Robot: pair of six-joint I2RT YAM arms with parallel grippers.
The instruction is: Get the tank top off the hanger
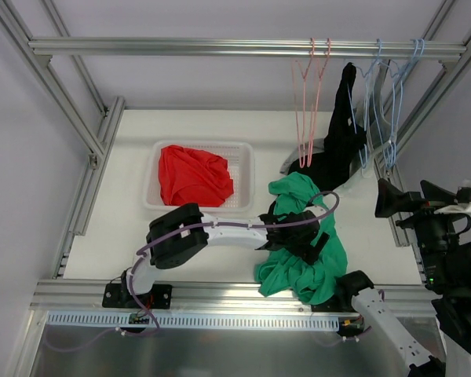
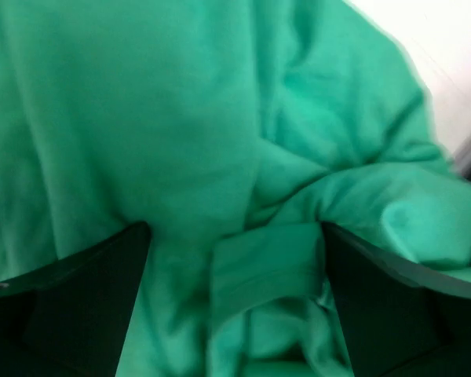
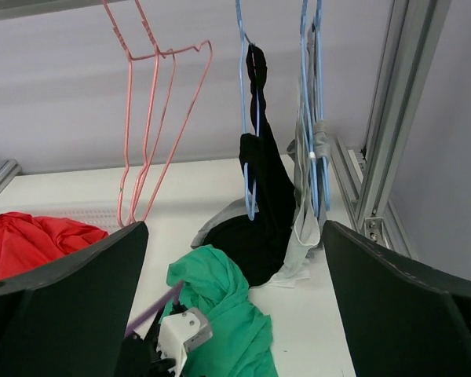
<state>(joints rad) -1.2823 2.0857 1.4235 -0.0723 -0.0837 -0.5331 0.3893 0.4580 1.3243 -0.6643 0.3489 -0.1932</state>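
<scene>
A green tank top (image 1: 310, 263) lies crumpled on the table near the front edge, with no hanger showing in it. My left gripper (image 1: 310, 236) is pushed down into it. In the left wrist view its fingers stand wide apart, and folds of the green cloth (image 2: 220, 141) fill the gap of the left gripper (image 2: 235, 298). A black tank top (image 3: 263, 212) hangs by one strap from a blue hanger (image 3: 247, 181) on the rail, its lower part pooled on the table. My right gripper (image 3: 234, 228) is open and empty, held off to the right and facing the hangers.
Two bare pink hangers (image 1: 310, 102) hang left of the black top. More blue hangers with a pale grey garment (image 3: 306, 228) hang on its right. A white basket (image 1: 200, 144) holds a red garment (image 1: 190, 174). An aluminium frame post (image 3: 385, 133) stands at the right.
</scene>
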